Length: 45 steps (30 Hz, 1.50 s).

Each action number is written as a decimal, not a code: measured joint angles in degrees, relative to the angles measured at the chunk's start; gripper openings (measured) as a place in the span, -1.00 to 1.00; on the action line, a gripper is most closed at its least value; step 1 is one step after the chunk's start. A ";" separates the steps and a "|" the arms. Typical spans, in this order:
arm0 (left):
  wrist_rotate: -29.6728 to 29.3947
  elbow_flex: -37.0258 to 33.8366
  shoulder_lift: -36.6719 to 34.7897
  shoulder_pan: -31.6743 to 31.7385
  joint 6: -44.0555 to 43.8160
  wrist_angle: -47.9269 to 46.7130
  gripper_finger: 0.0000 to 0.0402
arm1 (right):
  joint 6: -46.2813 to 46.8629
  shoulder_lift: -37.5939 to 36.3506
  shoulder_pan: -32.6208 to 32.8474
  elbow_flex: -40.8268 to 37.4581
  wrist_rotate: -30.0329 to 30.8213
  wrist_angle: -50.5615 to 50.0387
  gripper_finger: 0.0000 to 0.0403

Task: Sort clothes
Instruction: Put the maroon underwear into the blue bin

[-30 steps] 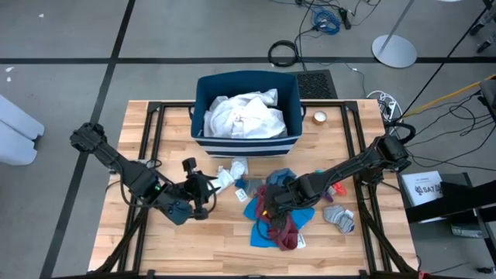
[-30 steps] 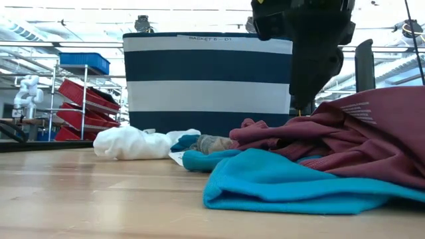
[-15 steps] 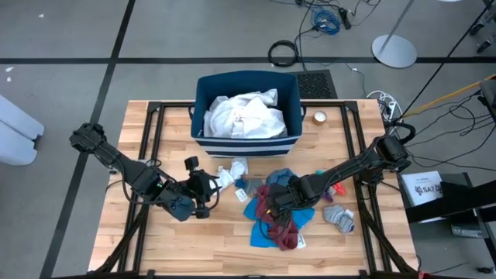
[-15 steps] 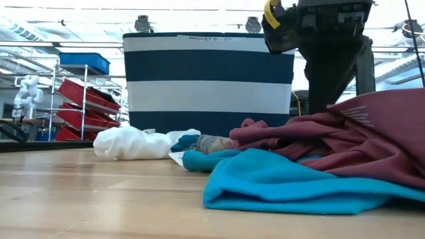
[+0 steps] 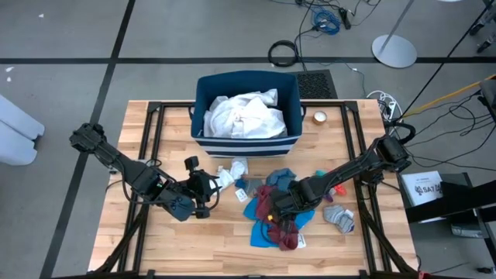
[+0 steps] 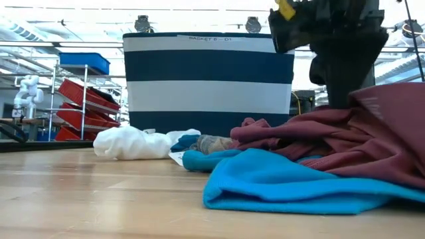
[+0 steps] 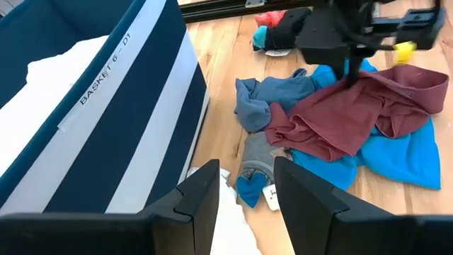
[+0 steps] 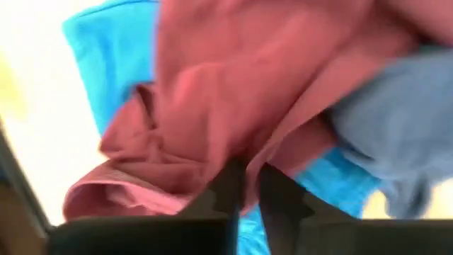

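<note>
At the heap right of counter centre, the right tool [image 5: 273, 211] has gone from about half open to nearly shut on the maroon garment [image 7: 352, 112] within the last second. Its wrist view shows both fingers nearly together with a maroon fold between them. It has also shifted slightly toward the front edge since then.

Maroon garment lies on top of the bright blue garment [image 5: 256, 232]; a grey-blue piece [image 7: 263, 95] sits just beside it, toward the navy striped bin [image 5: 203, 94].

Bin already holds white fabric [image 5: 244, 116]. A small white piece [image 6: 129, 143] and grey socks [image 5: 339, 216] lie loose on the counter [image 5: 155, 248].

Left tool [image 7: 241, 202] hovers near the white piece, fingers spread, holding nothing.

Judgement: grasp looks made, so the next step is lifting maroon clear. The blue garment beneath may drag along.
</note>
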 joint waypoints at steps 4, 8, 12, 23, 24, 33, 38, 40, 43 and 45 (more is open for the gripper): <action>0.00 0.00 0.00 0.00 0.04 -0.01 -0.28 | -5.81 -0.23 1.23 0.17 -0.50 4.91 -0.96; 0.45 0.00 0.00 0.00 0.05 0.03 -0.28 | -12.58 -0.23 2.46 3.16 -0.30 9.00 -0.99; 1.38 0.00 0.00 0.00 0.07 0.06 -0.28 | -21.67 -0.23 4.27 6.18 0.16 15.66 -0.99; 8.05 0.00 0.00 0.02 4.76 6.22 -0.28 | -45.88 -0.32 6.89 8.20 6.77 38.10 -1.00; 9.55 0.00 0.00 0.00 5.77 7.26 -0.28 | -46.10 -0.32 6.70 8.20 9.18 38.71 -1.00; 12.61 0.00 0.00 -0.11 7.49 8.84 -0.28 | -39.67 0.25 4.59 8.20 12.10 35.43 -0.97; 12.66 0.00 0.02 -0.11 7.28 8.81 -0.28 | -40.00 1.51 4.65 8.20 11.93 35.83 -0.75; 12.68 0.00 0.02 -0.11 7.21 8.69 -0.28 | -39.90 1.58 4.89 8.20 11.85 35.47 -0.61; 12.68 0.00 0.02 -0.11 7.19 8.66 -0.28 | -39.82 1.58 5.13 8.31 11.84 35.42 -0.36; 12.68 0.00 0.02 -0.11 7.17 8.66 -0.28 | -39.78 1.58 5.16 9.35 11.79 35.30 -0.20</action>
